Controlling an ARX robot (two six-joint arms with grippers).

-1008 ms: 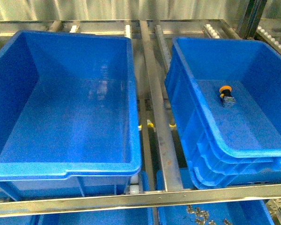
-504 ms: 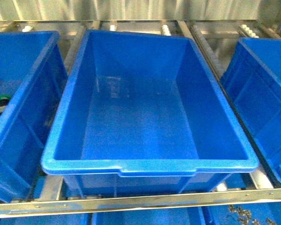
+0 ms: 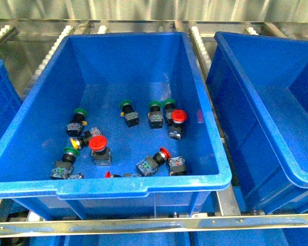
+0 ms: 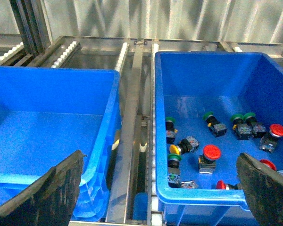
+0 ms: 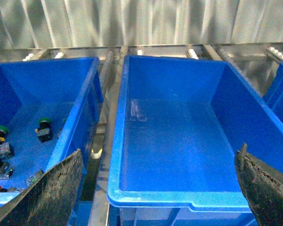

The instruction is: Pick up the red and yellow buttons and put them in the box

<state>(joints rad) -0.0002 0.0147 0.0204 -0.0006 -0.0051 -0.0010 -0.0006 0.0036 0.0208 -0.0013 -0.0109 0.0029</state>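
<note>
Several push-buttons lie in a deep blue tote (image 3: 143,185) in the middle of the front view. Red caps show on one button (image 3: 97,143), a second (image 3: 179,116) and a third (image 3: 164,153). A yellow-capped button (image 3: 85,139) lies beside the first red one. The left wrist view shows the same red button (image 4: 211,152) and yellow button (image 4: 174,149). My left gripper (image 4: 160,197) is open and empty above that tote's near rim. My right gripper (image 5: 155,193) is open and empty over an empty tote (image 5: 151,197). The box shows only as a blue sliver (image 5: 282,89).
Green-capped buttons (image 3: 126,105) lie among the red ones. The empty single tote (image 3: 277,154) stands right of the button tote. Another empty tote (image 4: 47,141), with stacked rims beneath, stands to its left. Metal roller rails (image 4: 132,117) run between totes.
The front view has swung left: from the nested box holding a yellow button, past the empty tote, to the tote full of buttons.
</note>
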